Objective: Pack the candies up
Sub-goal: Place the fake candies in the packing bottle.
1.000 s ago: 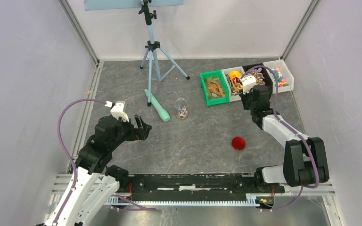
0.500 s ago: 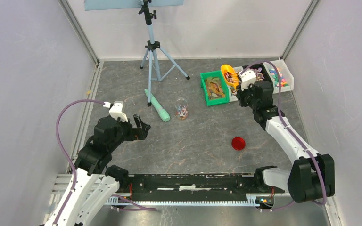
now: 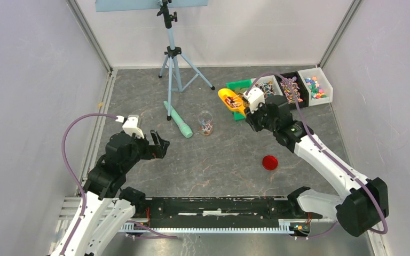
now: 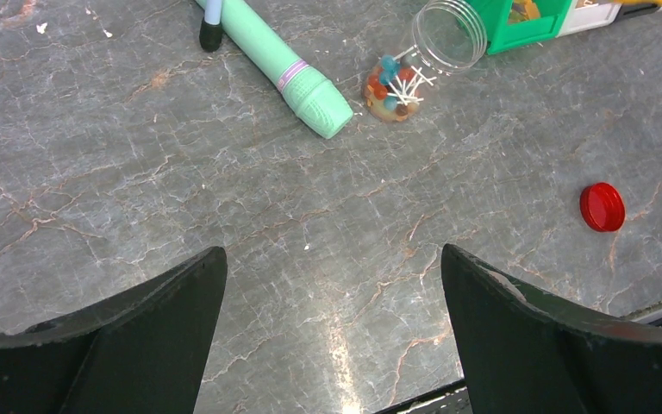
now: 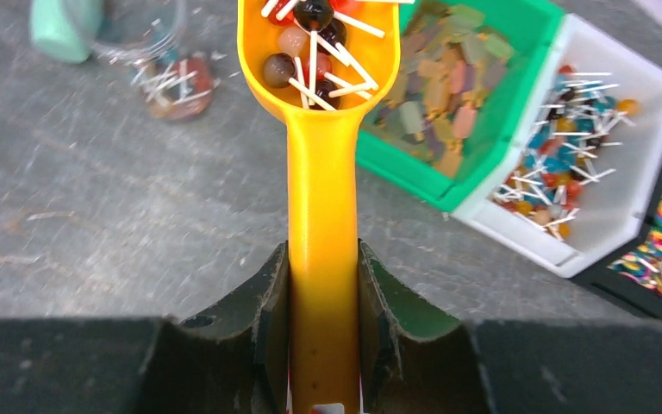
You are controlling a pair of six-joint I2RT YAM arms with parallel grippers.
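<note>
The right claw [image 5: 323, 259] is clamped on the handle of the orange plastic scoop [image 5: 323, 164]. Its bowl carries small round candies on white sticks [image 5: 310, 47] above the grey marbled surface [image 5: 95, 216], near the far edge and just beside the green plastic bin [image 5: 405, 177]. More candies sit in the clear plastic jar [image 4: 450, 34], perhaps tilted. The left claw [image 4: 332, 285] hangs wide apart toward the left edge.

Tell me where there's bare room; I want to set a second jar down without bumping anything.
Barest: the stretch between the jar, the red lid and the left gripper. Also free: left of the tripod. Crowded: back right, where the right gripper holds the scoop beside the bins.
</note>
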